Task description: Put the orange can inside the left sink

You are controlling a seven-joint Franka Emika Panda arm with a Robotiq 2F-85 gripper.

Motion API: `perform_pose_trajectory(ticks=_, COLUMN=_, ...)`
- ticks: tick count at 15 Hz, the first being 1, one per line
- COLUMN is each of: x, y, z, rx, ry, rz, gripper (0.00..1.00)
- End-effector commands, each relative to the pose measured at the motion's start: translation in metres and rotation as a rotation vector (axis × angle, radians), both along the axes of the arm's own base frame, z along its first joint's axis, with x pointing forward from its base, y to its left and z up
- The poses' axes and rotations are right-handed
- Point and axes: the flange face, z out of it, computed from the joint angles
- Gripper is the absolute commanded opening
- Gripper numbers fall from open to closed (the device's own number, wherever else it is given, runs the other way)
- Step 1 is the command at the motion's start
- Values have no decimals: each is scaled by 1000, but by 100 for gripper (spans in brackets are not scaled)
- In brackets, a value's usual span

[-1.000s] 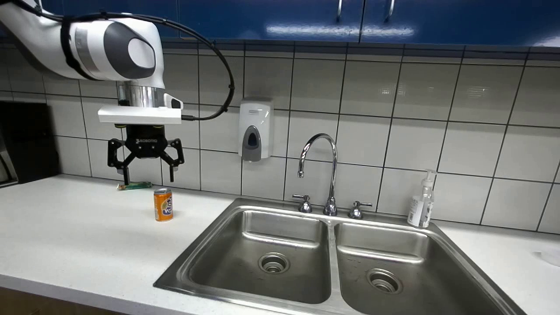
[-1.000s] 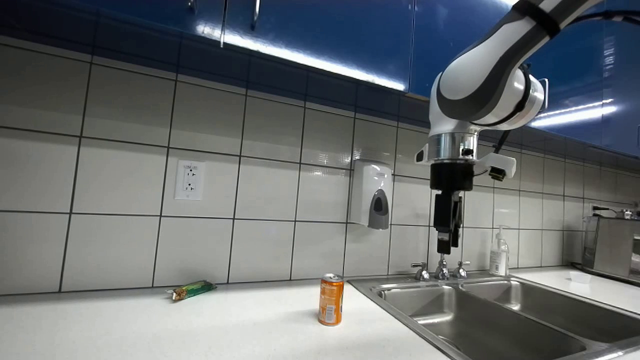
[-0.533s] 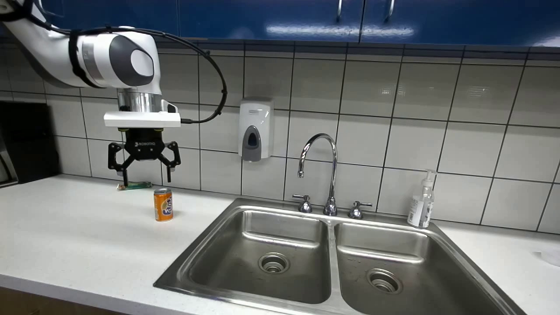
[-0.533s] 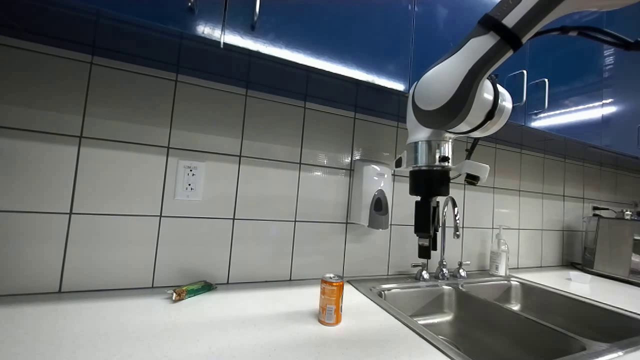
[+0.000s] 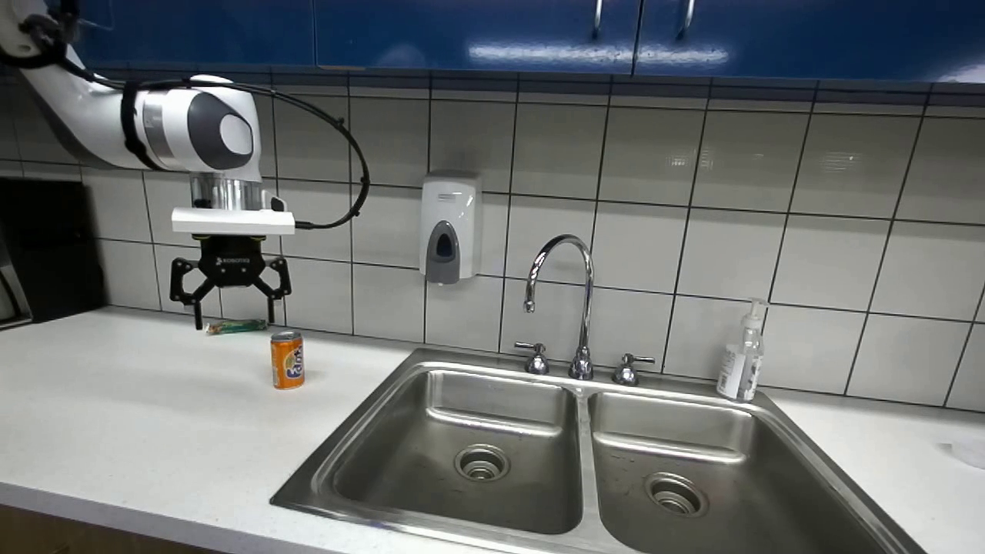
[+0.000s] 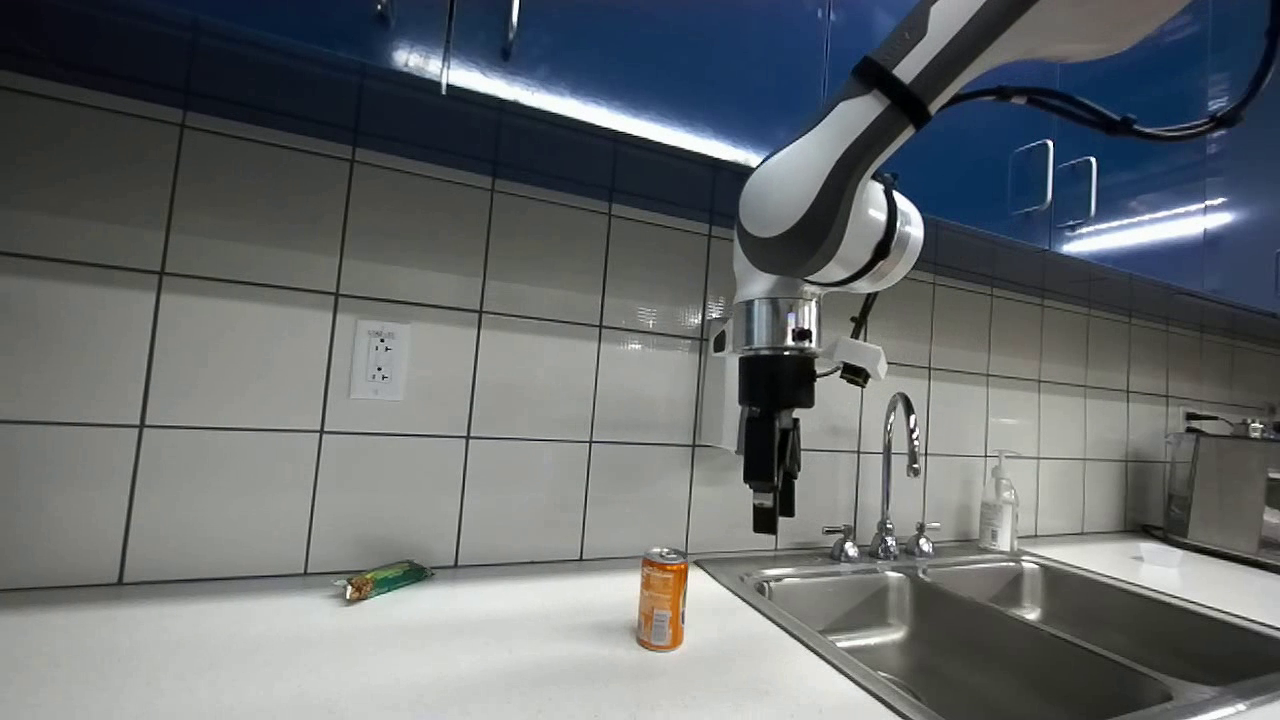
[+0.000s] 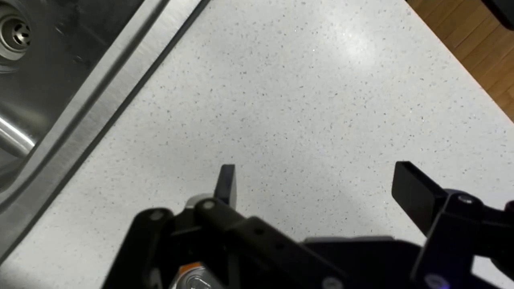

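The orange can [image 5: 288,362] stands upright on the white counter left of the sink. It also shows in an exterior view [image 6: 661,603]. In the wrist view only a piece of its silvery top [image 7: 196,279] shows at the bottom, mostly hidden behind the gripper's linkage. The left sink [image 5: 400,469] is the steel basin beside the can, and its edge shows in the wrist view [image 7: 86,96]. My gripper [image 5: 234,317] points down, open and empty, higher than the can and apart from it. It appears left of the can there, but right of it in an exterior view [image 6: 776,517].
A chrome faucet [image 5: 585,308] rises behind the basins. A wall soap dispenser [image 5: 452,227] hangs above the counter. A green wrapper [image 6: 388,580] lies near the wall. A pump bottle [image 5: 741,358] stands behind the right basin [image 5: 677,431].
My gripper has moved left in both exterior views and a little lower, staying open. In an exterior view it has come closer to the can. The can has not moved.
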Motion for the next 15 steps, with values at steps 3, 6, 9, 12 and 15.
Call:
perform_pose_trajectory(ticks=3, x=46, y=23, z=-14, rx=33, ry=3, rz=-116, gripper=100)
perform_pose_trajectory(ticks=6, x=66, y=35, z=-21, rx=53, ry=-5, rz=-186, gripper=100)
perform_pose_trajectory(ticks=9, x=83, y=40, z=-32, rx=58, ry=-10, rz=-240, gripper=100)
perform_pose_trajectory(ticks=12, x=97, y=36, z=-43, rx=50, ry=-2, rz=-288, gripper=100)
perform_pose_trajectory(ticks=15, x=109, y=23, z=-50, rx=46, ry=2, rz=-331, gripper=100)
